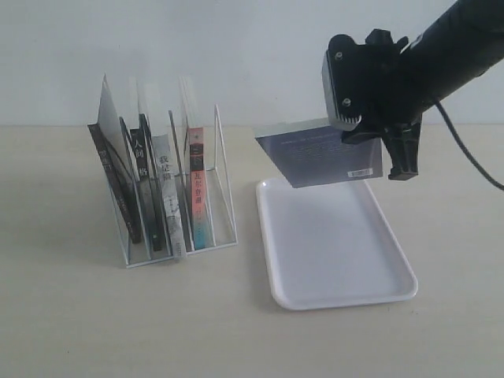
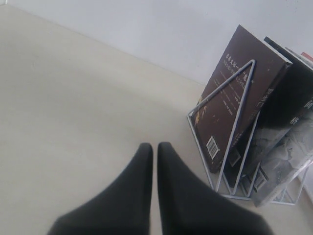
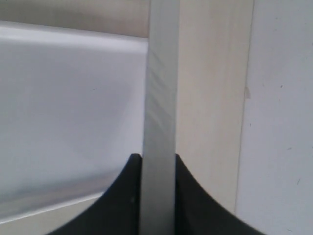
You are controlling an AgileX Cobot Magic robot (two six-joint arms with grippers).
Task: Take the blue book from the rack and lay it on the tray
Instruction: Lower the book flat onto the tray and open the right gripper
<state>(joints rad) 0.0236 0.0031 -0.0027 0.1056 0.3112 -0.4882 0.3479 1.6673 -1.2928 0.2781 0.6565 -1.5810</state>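
Note:
My right gripper is shut on the blue book, holding it tilted in the air over the far end of the white tray. The cover facing the exterior camera is dull blue with a barcode near its lower corner. In the right wrist view the book's page edge runs as a pale strip between the two black fingers, with the tray beneath. The wire rack stands to the left with several books in it. My left gripper is shut on nothing, low over the table beside the rack.
A book with a red-pink and teal spine and black and grey-spined books remain in the rack. A dark brown book leans in the rack's end slot nearest my left gripper. A pale wall runs behind the beige table.

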